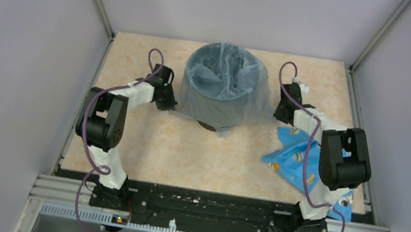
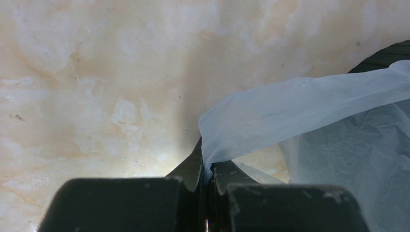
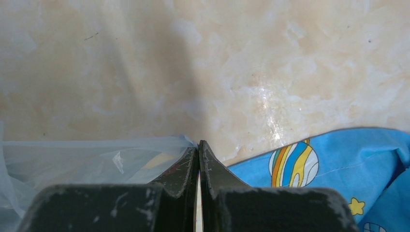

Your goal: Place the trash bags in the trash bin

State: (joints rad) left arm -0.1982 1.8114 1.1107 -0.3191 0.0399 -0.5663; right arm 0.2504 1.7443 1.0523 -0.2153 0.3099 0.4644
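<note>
Left pincer (image 2: 208,170) and right pincer (image 3: 198,147), each clamped tight on trash bag (image 1: 218,100) film beside trash bin (image 1: 209,126).

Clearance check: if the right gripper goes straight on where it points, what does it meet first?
Probably bare table just ahead of the right gripper; the trash bag it pinches lies left, the blue printed cloth right. Depth unclear.

The trash bin (image 1: 207,126) stands on the table (image 1: 184,156) at its far middle, with the trash bag (image 1: 222,94) draped over it, tucked inside and hanging down the outside. The left gripper (image 1: 166,101) sits just left of the bin and the right gripper (image 1: 281,112) just right, each pinching the bag's hem. A crumpled cloth (image 1: 293,158) lies on the table's near right, partly under the right arm.
</note>
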